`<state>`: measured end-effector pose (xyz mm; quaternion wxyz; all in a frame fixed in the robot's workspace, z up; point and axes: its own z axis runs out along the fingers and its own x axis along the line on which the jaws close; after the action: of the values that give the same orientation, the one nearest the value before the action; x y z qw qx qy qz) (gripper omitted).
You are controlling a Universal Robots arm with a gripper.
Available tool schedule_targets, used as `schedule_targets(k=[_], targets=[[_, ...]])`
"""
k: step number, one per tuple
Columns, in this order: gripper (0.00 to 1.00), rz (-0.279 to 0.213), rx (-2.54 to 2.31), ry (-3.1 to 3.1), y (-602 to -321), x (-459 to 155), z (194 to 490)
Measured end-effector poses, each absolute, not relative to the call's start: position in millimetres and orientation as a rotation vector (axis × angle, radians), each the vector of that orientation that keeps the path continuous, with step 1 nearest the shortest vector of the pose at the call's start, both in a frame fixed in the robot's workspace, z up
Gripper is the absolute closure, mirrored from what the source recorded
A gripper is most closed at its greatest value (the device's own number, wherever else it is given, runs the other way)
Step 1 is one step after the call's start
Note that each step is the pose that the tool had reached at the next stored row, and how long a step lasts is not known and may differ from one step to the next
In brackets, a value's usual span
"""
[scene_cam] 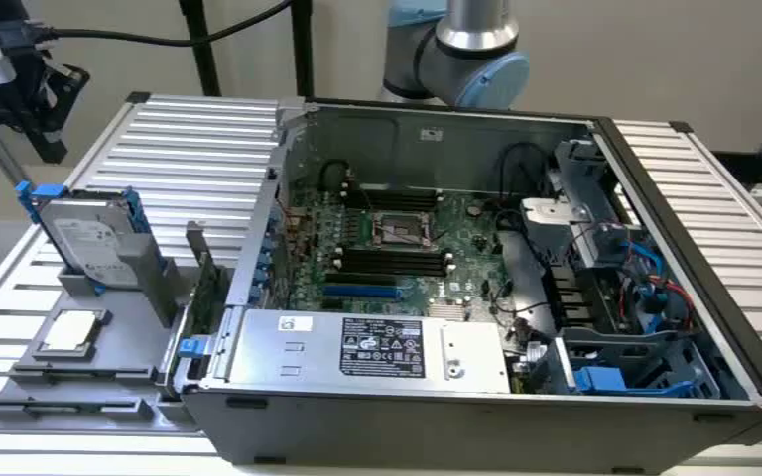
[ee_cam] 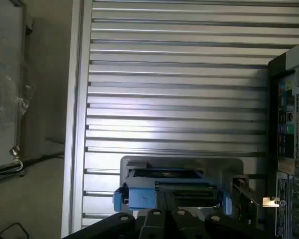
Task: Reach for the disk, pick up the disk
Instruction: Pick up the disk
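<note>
The disk (scene_cam: 90, 236) — silver-grey, blue-framed — stands upright in a grey stand (scene_cam: 83, 342).

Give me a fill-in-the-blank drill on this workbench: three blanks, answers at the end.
1. The flat silver-grey metal hard drive in its bright blue plastic carrier stands ____ in the grey holder.
2. The small square silver chip lies ____ the open black computer case, towards the exterior view's left.
3. The large silver box with the black label sits ____ that case.
Missing words: upright; outside; inside.
</note>
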<state>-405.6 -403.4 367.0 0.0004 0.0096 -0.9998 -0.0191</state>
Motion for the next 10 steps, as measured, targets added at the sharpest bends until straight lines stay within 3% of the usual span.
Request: schedule_targets(k=[10], targets=[[0.89, -0.06, 0.03, -3.14, -403.4, -405.6, 367.0]])
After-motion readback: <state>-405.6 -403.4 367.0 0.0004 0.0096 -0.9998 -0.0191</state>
